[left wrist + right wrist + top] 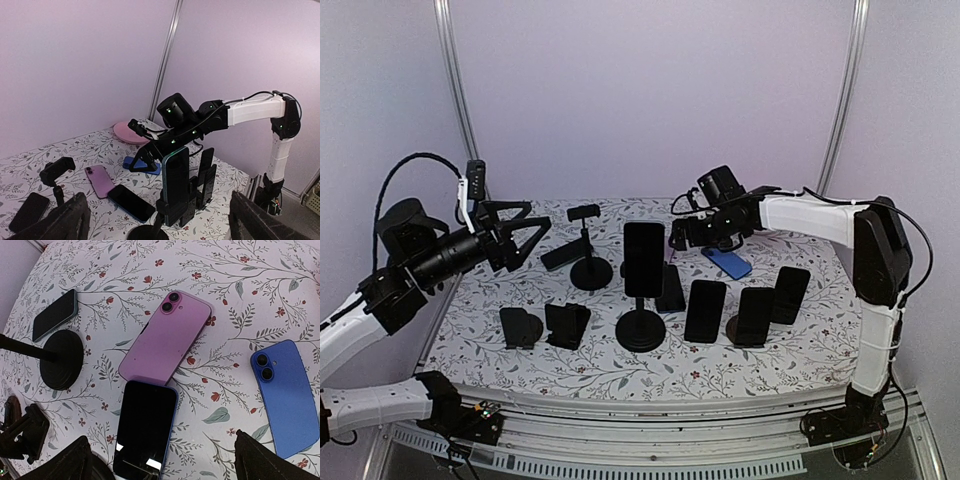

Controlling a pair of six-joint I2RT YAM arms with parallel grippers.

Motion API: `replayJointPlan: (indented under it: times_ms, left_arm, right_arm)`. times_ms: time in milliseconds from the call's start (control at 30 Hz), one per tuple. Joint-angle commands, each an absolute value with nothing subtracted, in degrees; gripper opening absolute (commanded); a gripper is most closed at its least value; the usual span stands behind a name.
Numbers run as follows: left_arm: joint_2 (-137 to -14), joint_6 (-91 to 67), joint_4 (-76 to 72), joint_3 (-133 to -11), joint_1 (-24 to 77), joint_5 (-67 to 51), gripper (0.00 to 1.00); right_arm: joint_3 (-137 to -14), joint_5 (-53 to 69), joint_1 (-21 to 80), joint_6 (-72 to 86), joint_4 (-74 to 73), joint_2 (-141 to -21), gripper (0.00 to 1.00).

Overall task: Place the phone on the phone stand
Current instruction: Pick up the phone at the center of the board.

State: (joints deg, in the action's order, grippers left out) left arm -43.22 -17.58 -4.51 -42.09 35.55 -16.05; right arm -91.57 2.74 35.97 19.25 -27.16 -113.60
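I saw a black phone [643,258] standing on the tall stand [641,330], with a blue phone [727,263] lying flat farther back.

centre of the table [470,345]: tall stand [641,331], carries a mounted phone [643,258]. behind-left of it: clamp stand [590,270], with a flat phone [558,256] just left. front left: two small stands [521,327], side by side. right of centre: three propped phones [705,311] in a row. behind those: a lone phone [727,263] lying flat.
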Motion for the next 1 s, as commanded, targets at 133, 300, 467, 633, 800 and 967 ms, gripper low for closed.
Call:
replayJointPlan:
  times_ms: [133,300,467,633,800,967]
  left_arm:
    - [-39.57,-17.37,2.25,-40.23,34.65,-11.8,0.97]
    - [-39.47,-17.34,3.18,-40.42,34.63,-11.63,0.97]
    - [-39.11,-17.09,3.33,-40.21,34.54,-11.35,0.97]
    - [-39.13,-17.23,3.04,-39.94,34.46,-11.36,0.97]
    - [-39.44,-17.18,2.9,-39.68,34.38,-11.43,0.97]
    - [-39.64,-17.2,2.9,-39.46,34.19,-11.47,0.97]
  right_arm:
    - [-98.19,-0.09,37.27,18.14,-30.53,-122.33,0.99]
    - [-101.93,-1.84,38.65,18.19,-32.18,-126.57,0.99]
    - [-104.0,-3.06,39.69,18.19,-32.91,-129.64,0.99]
    - [-105.11,-3.77,40.7,18.37,-33.09,-131.71,0.99]
    - [-105.98,-4.92,41.65,17.81,-33.27,-133.05,1.0]
    - [-106.92,-5.17,42.01,17.32,-33.81,-134.03,1.0]
